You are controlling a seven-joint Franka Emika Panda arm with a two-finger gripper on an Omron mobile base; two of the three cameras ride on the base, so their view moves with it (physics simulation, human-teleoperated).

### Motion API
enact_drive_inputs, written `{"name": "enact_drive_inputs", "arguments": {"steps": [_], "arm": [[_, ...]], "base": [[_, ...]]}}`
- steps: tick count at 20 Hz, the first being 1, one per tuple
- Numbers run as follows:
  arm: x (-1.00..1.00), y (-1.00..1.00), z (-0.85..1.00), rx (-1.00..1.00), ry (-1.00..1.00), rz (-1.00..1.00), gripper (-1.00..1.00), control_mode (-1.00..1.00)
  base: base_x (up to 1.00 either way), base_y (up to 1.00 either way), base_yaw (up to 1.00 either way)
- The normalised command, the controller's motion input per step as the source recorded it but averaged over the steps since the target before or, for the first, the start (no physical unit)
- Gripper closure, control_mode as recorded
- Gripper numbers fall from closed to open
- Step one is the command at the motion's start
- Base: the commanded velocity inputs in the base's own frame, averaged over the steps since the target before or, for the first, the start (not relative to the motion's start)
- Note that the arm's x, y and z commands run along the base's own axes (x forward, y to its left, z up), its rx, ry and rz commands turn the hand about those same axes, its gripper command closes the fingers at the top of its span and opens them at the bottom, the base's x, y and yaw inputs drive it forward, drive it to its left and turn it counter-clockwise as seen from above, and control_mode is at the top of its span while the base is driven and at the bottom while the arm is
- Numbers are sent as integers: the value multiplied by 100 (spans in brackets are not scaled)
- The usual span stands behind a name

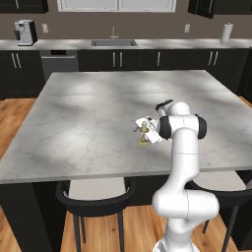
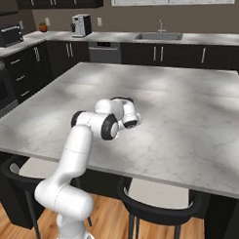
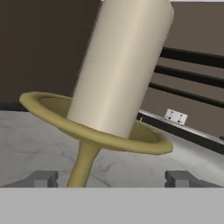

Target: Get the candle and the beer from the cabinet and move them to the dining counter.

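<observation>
Two base cams first. From the left one, the candle stands on the marble bench, toward its near edge, right at the hand, which reaches in level from the arm's side. A stool is tucked under the near edge, and the sink and coffee machine sit on the far wall worktop.

From the right cam, the arm's wrist blocks the hand; the dishwasher sits below the wall worktop.

Hand cam: the candle fills the middle, tilted in this view, between the fingertips, which are spread wide and clear of its brass stem on both sides.
</observation>
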Motion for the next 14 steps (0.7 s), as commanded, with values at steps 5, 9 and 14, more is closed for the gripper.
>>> {"name": "enact_drive_inputs", "arguments": {"steps": [5, 9, 14], "arm": [[-5, -10, -2, 1, -1, 0, -100, -100], [-9, -13, 0, 0, 0, 0, -100, -100], [-8, -15, 0, 0, 0, 0, -100, -100]], "base": [[0, 0, 0], [0, 0, 0], [0, 0, 0]]}}
